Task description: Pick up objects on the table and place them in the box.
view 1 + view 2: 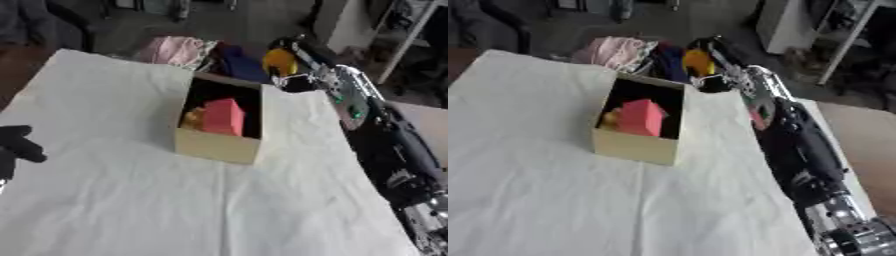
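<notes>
white cloth-covered table (131,200) fills the view | open tan cardboard box (219,145) stands mid-table | right arm stretches past the box's right side, black right hand (715,82) just beyond its far right corner, fingers closed on another yellow object | red block (225,116) in box, yellow object (192,118) touching its left | black left hand (16,146) at left edge, fingers relaxed, apart

1. No text, label, brand, number or sign can be read on the cardboard box (219,145).
2. Nothing legible stands on the white tablecloth (131,200) around it either.
</notes>
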Action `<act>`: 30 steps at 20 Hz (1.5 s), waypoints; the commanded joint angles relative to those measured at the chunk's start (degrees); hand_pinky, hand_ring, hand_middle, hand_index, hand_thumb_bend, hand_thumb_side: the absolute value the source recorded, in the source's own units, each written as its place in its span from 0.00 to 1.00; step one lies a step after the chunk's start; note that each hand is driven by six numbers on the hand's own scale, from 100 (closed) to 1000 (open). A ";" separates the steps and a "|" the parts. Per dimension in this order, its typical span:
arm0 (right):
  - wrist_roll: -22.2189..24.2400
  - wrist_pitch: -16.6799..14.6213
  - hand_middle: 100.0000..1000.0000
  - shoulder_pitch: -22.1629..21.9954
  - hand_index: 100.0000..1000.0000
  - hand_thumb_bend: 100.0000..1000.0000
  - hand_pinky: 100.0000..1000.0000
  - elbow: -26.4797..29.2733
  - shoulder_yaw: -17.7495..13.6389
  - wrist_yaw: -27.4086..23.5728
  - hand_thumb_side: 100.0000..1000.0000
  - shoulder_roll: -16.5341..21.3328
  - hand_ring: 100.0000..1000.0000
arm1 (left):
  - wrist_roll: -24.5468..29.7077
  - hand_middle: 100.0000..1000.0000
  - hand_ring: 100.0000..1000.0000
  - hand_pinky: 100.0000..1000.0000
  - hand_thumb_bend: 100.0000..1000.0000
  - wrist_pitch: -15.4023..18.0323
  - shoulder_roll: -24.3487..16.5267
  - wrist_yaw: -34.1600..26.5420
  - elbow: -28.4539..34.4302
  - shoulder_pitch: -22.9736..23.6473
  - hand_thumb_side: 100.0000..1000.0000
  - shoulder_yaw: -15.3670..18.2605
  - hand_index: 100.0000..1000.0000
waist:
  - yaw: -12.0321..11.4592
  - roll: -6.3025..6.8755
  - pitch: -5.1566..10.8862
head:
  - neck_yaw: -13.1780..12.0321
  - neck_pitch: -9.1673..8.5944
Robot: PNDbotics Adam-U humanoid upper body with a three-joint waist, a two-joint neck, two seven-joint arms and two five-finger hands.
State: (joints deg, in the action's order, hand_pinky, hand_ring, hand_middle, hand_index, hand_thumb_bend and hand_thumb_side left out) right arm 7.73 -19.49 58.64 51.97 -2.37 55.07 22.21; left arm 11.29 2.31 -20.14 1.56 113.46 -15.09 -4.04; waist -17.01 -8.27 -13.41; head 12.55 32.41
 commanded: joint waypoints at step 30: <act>2.59 -3.02 0.90 -3.37 1.00 0.00 0.82 10.61 -0.17 -20.83 0.23 7.09 0.88 | -0.47 0.56 0.60 0.84 0.00 -0.17 -0.91 -0.18 1.13 1.04 0.61 0.80 0.80 | 4.44 1.60 2.99 | -2.99 1.06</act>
State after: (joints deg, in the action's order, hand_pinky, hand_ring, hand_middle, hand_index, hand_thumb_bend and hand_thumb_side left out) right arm 11.32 -22.22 54.41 60.10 -1.63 37.99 26.30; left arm 11.13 2.16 -20.15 1.47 113.46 -13.79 -3.84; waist -12.42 -8.15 -12.41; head 10.04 33.16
